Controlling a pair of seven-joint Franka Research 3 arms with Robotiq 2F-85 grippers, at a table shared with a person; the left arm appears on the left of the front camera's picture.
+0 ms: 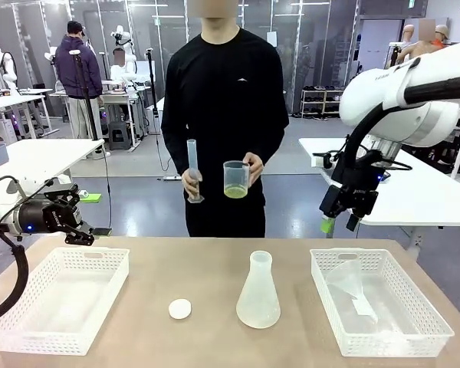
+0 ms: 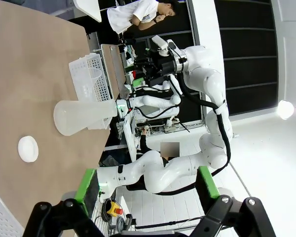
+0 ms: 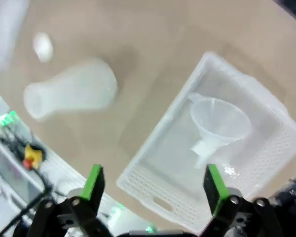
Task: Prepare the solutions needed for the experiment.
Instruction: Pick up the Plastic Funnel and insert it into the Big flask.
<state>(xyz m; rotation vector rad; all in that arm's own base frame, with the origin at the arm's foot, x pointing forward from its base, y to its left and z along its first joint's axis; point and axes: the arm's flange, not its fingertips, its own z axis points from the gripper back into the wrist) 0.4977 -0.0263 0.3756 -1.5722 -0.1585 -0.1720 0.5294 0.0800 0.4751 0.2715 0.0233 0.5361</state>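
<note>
The solutions sat as a yellow layer in a cup the person held mid-frame; left gripper and right gripper both had fingers spread wide.

The flask stands mid-table, the cap just left of it, between my left basket and right basket, the funnel in the latter. Behind the table, the solution lies in the beaker.

Jaws spread wide and empty: left claw pointing sideways, right claw pointing down.
</note>
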